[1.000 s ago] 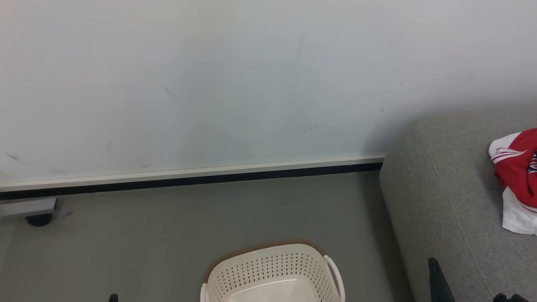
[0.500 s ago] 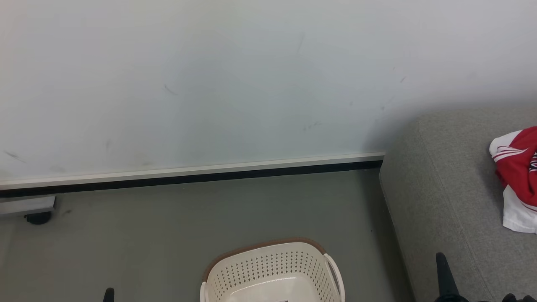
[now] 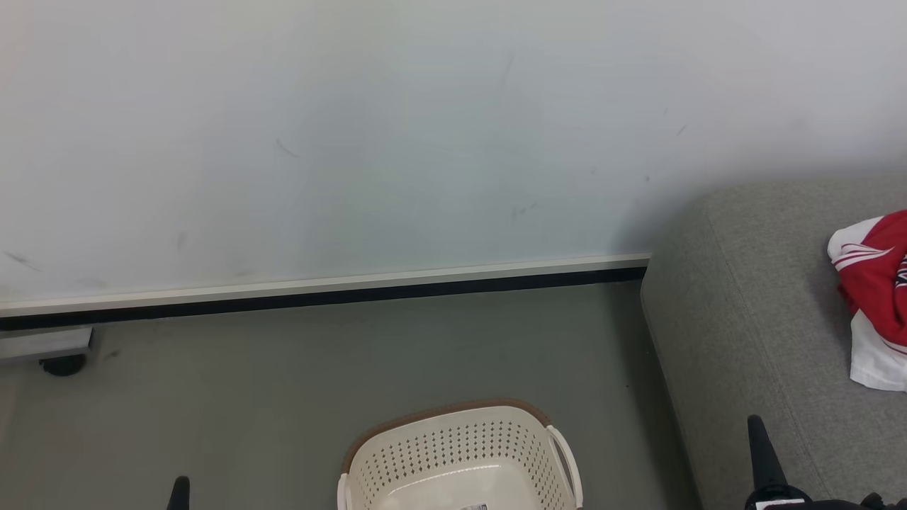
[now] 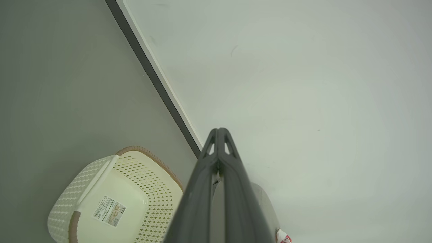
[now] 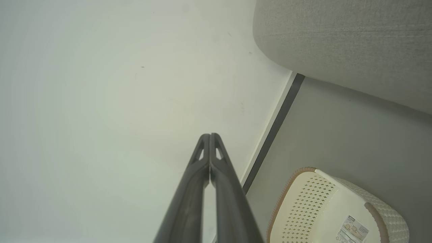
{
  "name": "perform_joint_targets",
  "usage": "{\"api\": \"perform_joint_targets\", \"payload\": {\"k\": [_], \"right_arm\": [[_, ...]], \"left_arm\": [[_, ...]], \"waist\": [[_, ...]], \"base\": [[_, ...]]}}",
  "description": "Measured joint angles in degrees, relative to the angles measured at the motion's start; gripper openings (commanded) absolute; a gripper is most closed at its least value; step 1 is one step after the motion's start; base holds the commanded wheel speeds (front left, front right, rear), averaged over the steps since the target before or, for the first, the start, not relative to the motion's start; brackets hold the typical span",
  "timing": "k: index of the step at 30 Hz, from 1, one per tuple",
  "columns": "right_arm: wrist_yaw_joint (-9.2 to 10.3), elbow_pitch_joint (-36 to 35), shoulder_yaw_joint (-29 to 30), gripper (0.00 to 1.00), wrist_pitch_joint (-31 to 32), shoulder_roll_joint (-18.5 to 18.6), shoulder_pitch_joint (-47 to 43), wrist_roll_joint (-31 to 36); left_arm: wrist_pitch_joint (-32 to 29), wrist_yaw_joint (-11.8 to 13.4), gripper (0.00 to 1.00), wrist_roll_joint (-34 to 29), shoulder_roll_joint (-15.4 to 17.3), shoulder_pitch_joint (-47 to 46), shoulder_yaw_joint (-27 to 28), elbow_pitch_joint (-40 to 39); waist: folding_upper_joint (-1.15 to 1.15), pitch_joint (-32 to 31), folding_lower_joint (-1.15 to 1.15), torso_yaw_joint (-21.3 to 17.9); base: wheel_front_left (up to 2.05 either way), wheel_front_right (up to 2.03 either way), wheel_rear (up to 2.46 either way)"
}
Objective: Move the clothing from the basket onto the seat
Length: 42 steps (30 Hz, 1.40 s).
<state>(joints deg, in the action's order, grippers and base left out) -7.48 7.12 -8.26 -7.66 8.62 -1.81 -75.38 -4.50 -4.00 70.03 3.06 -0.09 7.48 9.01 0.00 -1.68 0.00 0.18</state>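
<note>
Currently, step: judged to be the close of the job, since the basket (image 3: 453, 446) looks empty in both wrist views and the clothing (image 3: 870, 283) lies on the seat (image 3: 744, 319)
Next move: probably nothing is left to lift; it calls for a last look into the near end of the basket, which the head view cuts off, and for keeping both arms clear of the heap
Wall (image 3: 425, 142): one, pale and lightly scuffed, with one dark skirting strip (image 3: 354, 301) along its foot
Floor (image 3: 283, 389): one, grey-green, carrying the basket
Seat: one, grey fabric with a rounded corner, at the right of the head view, reaching back to the wall
Basket: one, cream with perforated sides and a brown rim, standing on the floor near the seat but apart from it; two white handles (image 3: 567, 460)
Clothing: one red and white heap on top of the seat, cropped by the right edge of the head view, so the number of garments cannot be told
Left end effector (image 4: 219, 131): one, fingers pressed together, holding nothing, aimed at the wall
Right end effector (image 5: 210, 135): one, fingers likewise pressed together and empty, aimed at the wall
Sticker (image 4: 108, 211): one, on the basket's bare bottom
</note>
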Motion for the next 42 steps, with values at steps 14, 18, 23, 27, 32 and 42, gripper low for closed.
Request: {"api": "perform_joint_targets", "payload": {"k": [14,18,23,27,32,42], "right_arm": [[0.00,-0.49,-0.57,0.00,-0.84,1.47,0.29,-9.28],[0.00,-0.60,-0.76,0.00,-1.00,1.83,0.44,-11.37],[0.00,-0.82,-1.02,0.00,-1.26,2.36,1.10,-14.26],[0.00,-0.91,-1.22,0.00,-1.51,2.74,1.14,-16.55],[0.00,-1.09,-1.46,0.00,-1.74,3.14,1.24,-18.46],[0.00,-1.51,-2.08,0.00,-2.37,4.15,1.40,-23.69]], "left_arm": [[-2.46,-0.02,0.00,7.32,-0.08,-0.64,1.07,-0.37],[-3.03,-0.27,0.00,9.27,-0.10,-1.13,1.27,-0.52],[-3.76,-0.27,0.00,11.29,-0.11,-1.15,1.55,-0.62],[-4.36,-0.29,0.00,13.08,-0.12,-1.32,1.74,-0.71],[-4.92,-0.29,0.00,14.55,-0.12,-1.43,1.94,-0.85],[-6.14,-0.36,0.00,18.41,-0.14,-2.22,2.58,-1.12]], "waist": [[0.00,0.47,0.00,-0.05],[0.00,0.59,0.00,-0.07],[0.00,0.75,0.00,-0.08],[0.00,0.87,0.00,-0.09],[0.00,0.99,0.00,-0.11],[0.00,1.30,0.00,-0.14]], "base": [[0.00,0.00,0.00],[0.00,0.00,0.00],[0.00,0.00,0.00],[0.00,0.00,0.00],[0.00,0.00,0.00],[0.00,0.00,0.00]]}}
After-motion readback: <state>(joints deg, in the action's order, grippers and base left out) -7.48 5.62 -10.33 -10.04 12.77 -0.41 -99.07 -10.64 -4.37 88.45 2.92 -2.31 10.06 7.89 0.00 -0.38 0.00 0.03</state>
